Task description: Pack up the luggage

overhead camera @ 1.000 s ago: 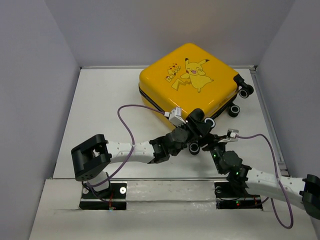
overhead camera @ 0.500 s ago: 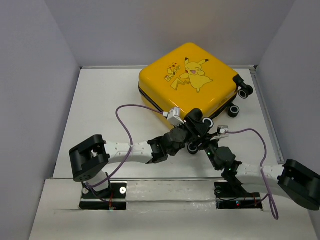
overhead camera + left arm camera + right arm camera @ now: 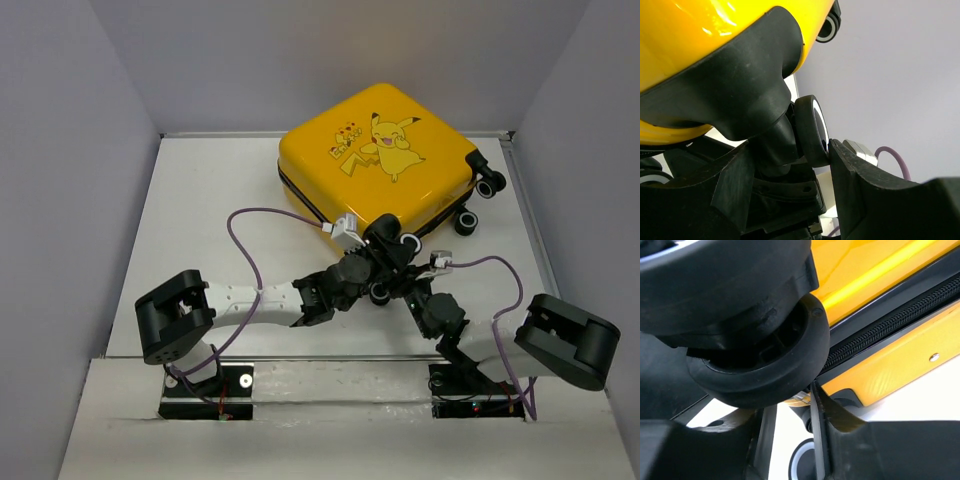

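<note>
The luggage [image 3: 380, 160], a yellow suitcase with a Pikachu print, lies flat and closed at the back of the table. My left gripper [image 3: 395, 245] is at its near corner. In the left wrist view [image 3: 790, 160] the jaws are shut on a black-and-white caster wheel [image 3: 811, 131] and its black housing. My right gripper [image 3: 408, 283] sits just below that corner. In the right wrist view [image 3: 790, 425] its jaws stand a narrow gap apart under the black zipper [image 3: 890, 322], with a small metallic piece [image 3: 801, 401] at the gap's top. Nothing is clearly pinched in the right jaws.
Two more caster wheels [image 3: 490, 185] stick out at the suitcase's right side. Grey walls close in the table on the left, back and right. White tabletop [image 3: 200, 230] lies left of the suitcase. Purple cables loop over both arms.
The right arm's elbow has swung back toward its base and its gripper has slid left under the suitcase's near corner. The suitcase's near corner has shifted slightly left. The left gripper stays on the wheel.
</note>
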Controlling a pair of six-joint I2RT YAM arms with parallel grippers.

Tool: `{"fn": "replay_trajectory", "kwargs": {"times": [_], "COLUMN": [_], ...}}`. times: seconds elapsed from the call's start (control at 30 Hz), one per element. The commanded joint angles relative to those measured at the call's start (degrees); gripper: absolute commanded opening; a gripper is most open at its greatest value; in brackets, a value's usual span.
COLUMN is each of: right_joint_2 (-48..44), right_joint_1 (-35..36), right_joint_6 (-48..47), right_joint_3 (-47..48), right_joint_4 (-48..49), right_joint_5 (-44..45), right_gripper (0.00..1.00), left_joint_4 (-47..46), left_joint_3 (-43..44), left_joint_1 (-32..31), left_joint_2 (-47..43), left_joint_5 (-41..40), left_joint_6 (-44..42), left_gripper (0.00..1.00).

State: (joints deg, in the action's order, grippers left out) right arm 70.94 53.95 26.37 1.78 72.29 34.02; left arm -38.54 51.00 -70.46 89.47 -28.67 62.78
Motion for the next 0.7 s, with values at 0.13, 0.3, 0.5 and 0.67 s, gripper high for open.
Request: {"fn": "replay_trajectory", "kwargs": {"times": [0.13, 0.3, 0.5, 0.67], "right_joint_2": [9.6, 12.3, 14.8, 15.3], "right_joint_1": [-0.3, -0.3, -0.3, 3.3], "right_joint_6": [-1.1, -1.2, -1.0, -2.6], "right_joint_3": [-3.6, -2.4, -2.0, -0.1], "right_joint_4": [17.8, 21.3, 26.0, 26.0], "right_joint_5": [1.7, 0.3, -1.8, 0.3], "right_gripper": [0.18, 0.09, 0.07, 0.07], "left_joint_4": [-13.8, -13.2, -12.9, -12.9], "left_joint_3": [3.5, 3.8, 4.3, 4.5], "left_joint_1": [-2.4, -2.4, -2.4, -2.3], "left_joint_2": [-4.8, -4.7, -4.9, -5.0], "left_joint_5": [1.0, 0.9, 1.0, 1.5], "left_joint_6": [-5.0, -5.4, -5.7, -5.7], "left_gripper": [0.06, 0.06, 0.06, 0.06]}}
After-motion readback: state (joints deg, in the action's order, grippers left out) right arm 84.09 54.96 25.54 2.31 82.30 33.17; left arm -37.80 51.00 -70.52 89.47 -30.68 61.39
